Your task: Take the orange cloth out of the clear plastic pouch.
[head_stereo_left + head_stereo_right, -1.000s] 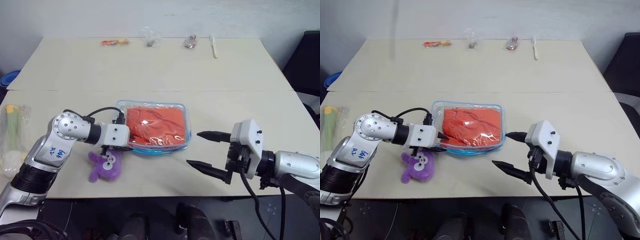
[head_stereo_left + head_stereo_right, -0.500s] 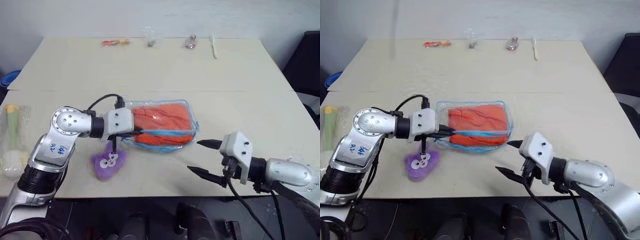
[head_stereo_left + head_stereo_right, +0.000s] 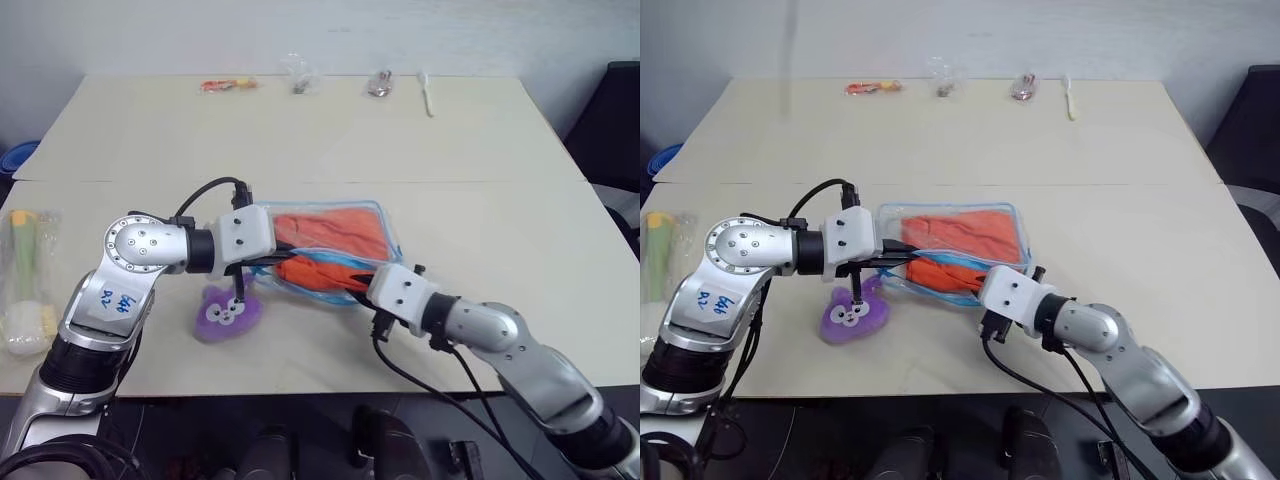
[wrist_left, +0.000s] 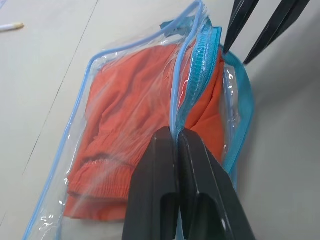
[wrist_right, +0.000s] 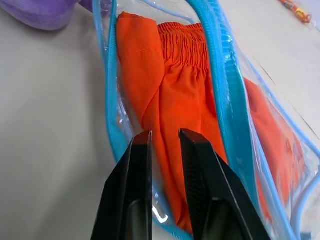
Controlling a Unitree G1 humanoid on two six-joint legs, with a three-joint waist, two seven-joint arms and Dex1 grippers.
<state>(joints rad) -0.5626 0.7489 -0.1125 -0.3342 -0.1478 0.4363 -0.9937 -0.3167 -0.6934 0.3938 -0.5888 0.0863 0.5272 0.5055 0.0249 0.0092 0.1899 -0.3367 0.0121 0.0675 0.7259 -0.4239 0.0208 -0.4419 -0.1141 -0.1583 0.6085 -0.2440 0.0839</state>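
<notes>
On the table (image 3: 480,160), clear plastic pouch (image 3: 385,222) lengthwise left-right, edge clamped in left gripper (image 4: 177,137); right gripper (image 5: 165,137) seemingly narrowly apart.

It looked like a lab or test room, though little of the room showed: two plain beige tables (image 3: 300,140) stood pushed together against a bare white wall (image 3: 300,30), with small test objects spread about.

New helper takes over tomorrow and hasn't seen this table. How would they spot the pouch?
On the near half of the beige table, between the two arms, sits the clear plastic pouch. It is transparent with light blue edging, has the orange cloth inside, and lies beside a purple plush toy.
</notes>
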